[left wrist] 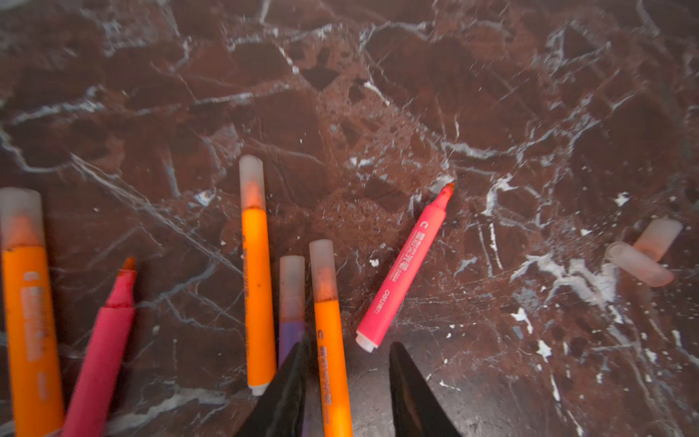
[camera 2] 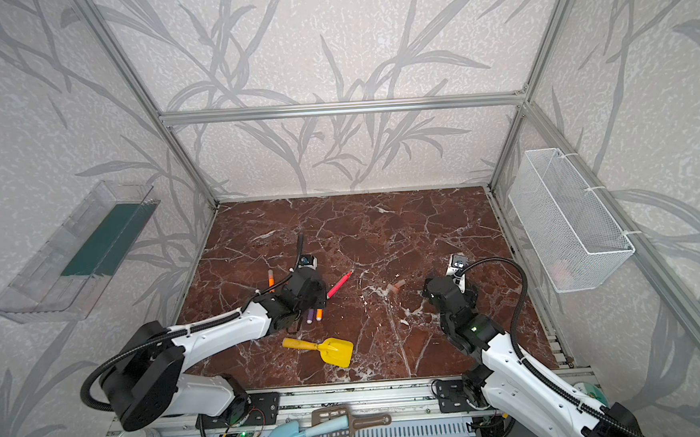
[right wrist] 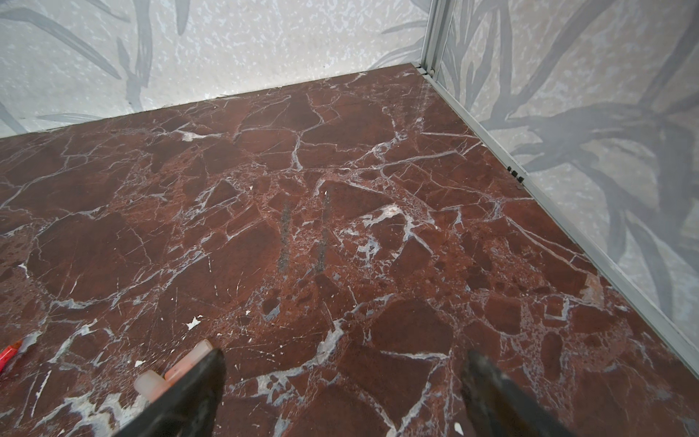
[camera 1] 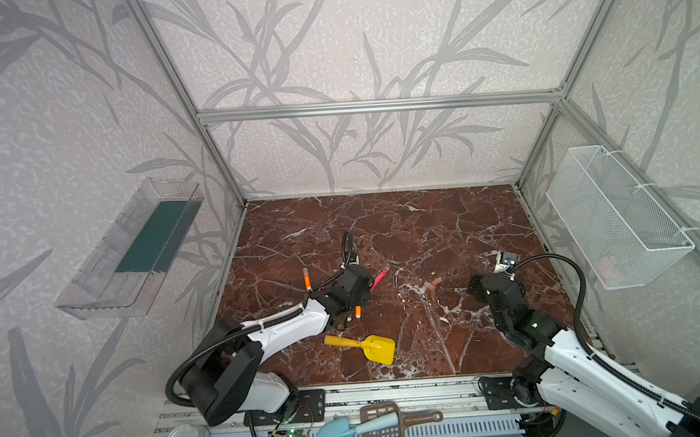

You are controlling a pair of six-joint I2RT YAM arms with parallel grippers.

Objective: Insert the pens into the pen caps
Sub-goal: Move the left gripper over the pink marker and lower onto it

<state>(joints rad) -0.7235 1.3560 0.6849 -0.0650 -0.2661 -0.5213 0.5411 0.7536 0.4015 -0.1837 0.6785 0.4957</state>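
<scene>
Left wrist view: the left gripper [left wrist: 348, 346] hangs close over the table [left wrist: 378, 94] with its jaws apart, gripping nothing. A capped orange pen [left wrist: 329, 340] lies in the gap, just beside one finger [left wrist: 287, 386] and clear of the other. Just outside that finger lie a purple pen [left wrist: 291, 302] and a second orange pen [left wrist: 257, 283], both capped, all three roughly parallel. Outside the other finger, near its tip, an uncapped pink pen [left wrist: 401, 268] lies at a slant, its tip pointing away from the gripper. Farther out on the purple pen's side lie the other pink pen [left wrist: 102, 359], uncapped, and a third orange pen [left wrist: 26, 321], capped. Two loose caps [left wrist: 639, 261] lie crossed and touching, well beyond the slanted pen. Right wrist view: the right gripper [right wrist: 344, 363] holds its jaws wide apart and empty above bare table, those two caps just beside one finger [right wrist: 196, 386]. In both top views a shovel [camera 1: 373, 347] lies near the left gripper, toward the arm bases.
</scene>
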